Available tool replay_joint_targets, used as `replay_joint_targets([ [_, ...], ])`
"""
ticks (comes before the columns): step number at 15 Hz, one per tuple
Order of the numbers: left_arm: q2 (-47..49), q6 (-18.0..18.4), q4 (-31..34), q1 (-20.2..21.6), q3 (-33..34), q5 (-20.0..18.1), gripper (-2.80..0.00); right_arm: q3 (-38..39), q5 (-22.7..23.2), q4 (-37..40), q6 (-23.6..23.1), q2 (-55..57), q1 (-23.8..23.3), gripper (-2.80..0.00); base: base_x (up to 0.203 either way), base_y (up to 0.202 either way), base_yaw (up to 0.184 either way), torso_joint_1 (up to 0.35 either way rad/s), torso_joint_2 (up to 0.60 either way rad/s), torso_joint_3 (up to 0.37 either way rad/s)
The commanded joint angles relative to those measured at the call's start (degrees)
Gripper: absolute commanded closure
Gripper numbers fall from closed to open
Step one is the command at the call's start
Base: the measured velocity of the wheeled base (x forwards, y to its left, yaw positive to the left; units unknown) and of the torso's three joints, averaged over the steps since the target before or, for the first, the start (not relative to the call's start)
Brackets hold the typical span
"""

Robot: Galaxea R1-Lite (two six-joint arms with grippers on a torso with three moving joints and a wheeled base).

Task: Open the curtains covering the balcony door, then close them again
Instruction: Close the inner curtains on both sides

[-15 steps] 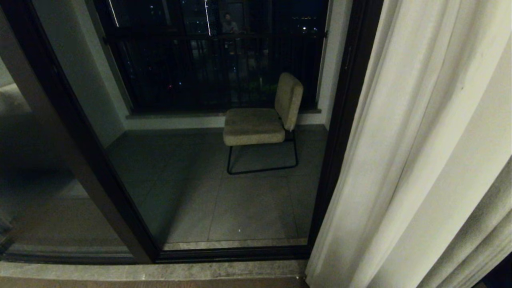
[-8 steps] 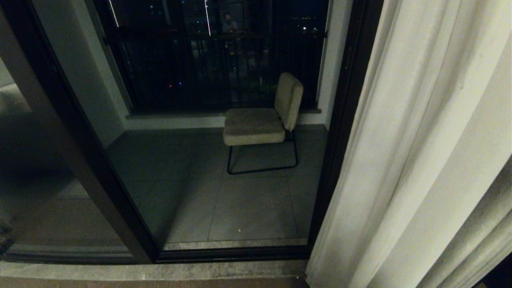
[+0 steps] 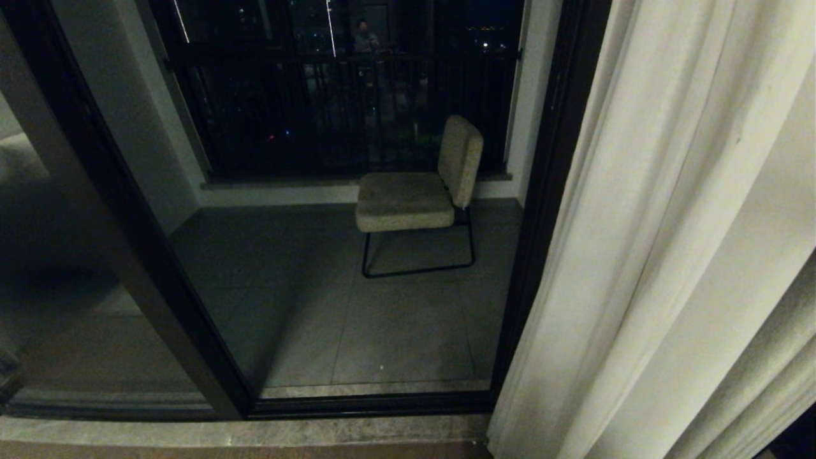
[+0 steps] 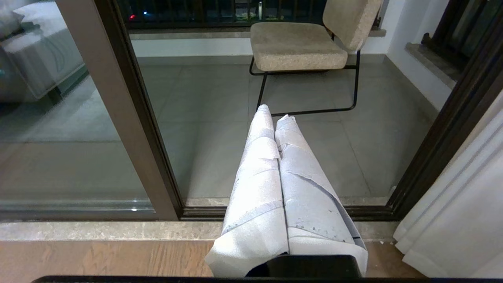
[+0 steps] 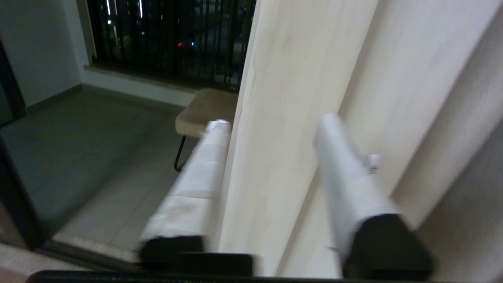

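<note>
At the door (image 3: 542, 210), our right gripper (image 5: 271, 122) stands with its fingers apart on either side of the curtain's (image 3: 669, 255) leading edge

Beyond the glass we see a chair (image 3: 414, 191) on the tiled balcony floor, before a dark railing (image 3: 344, 95). We find the curtain gathered at the right side of the doorway, hanging in deep pleats down to the sill (image 3: 242, 430), with the pane uncovered. Our right fingers (image 5: 342, 173) are taped white; whether they touch the fabric we cannot tell. Our left gripper (image 4: 274, 116) hangs low before the glass, well apart from the curtain, its fingers pressed together and holding nothing
</note>
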Motion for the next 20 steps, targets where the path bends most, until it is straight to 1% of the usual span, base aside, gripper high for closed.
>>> replay_joint_targets([
  [1,-0.02,-0.02,0.0,0.01,0.0,0.04,0.0,-1.29,0.07,-2.88,-0.1,4.7,0.02,-2.8,0.0,0.0,0.0,0.0,0.0,0.0],
  [4,-0.02,-0.02,0.0,0.01,0.0,0.04,0.0,-3.42,0.14,-7.66,0.03,8.68,0.09,-2.8,0.0,0.0,0.0,0.0,0.0,0.0],
  [6,-0.02,-0.02,0.0,0.01,0.0,0.04,0.0,-5.4,0.17,-8.45,0.09,11.12,0.47,-2.8,0.0,0.0,0.0,0.0,0.0,0.0],
  [7,-0.02,-0.02,0.0,0.01,0.0,0.04,0.0,-6.54,0.17,-8.48,0.17,12.16,1.76,-2.8,0.0,0.0,0.0,0.0,0.0,0.0],
  [9,-0.02,-0.02,0.06,0.01,0.0,0.04,0.0,-8.78,0.09,-8.49,1.9,14.52,3.02,-2.8,0.0,0.0,0.0,0.0,0.0,0.0],
  [14,-0.02,-0.02,0.0,0.01,0.0,0.04,0.0,-13.64,-0.39,-8.55,5.86,21.01,2.86,-2.8,0.0,0.0,0.0,0.0,0.0,0.0],
  [16,-0.02,-0.02,0.0,0.01,0.0,0.04,0.0,-16.37,-1.78,-8.58,5.97,23.77,2.39,-2.8,0.0,0.0,0.0,0.0,0.0,0.0],
  [19,-0.02,-0.02,0.0,0.01,0.0,0.04,0.0,-20.93,-5.59,-8.96,5.95,28.19,1.75,-2.8,0.0,0.0,0.0,0.0,0.0,0.0],
  [20,-0.02,-0.02,0.0,0.01,0.0,0.04,0.0,-21.66,-6.67,-10.21,5.97,29.49,1.55,-2.8,0.0,0.0,0.0,0.0,0.0,0.0],
])
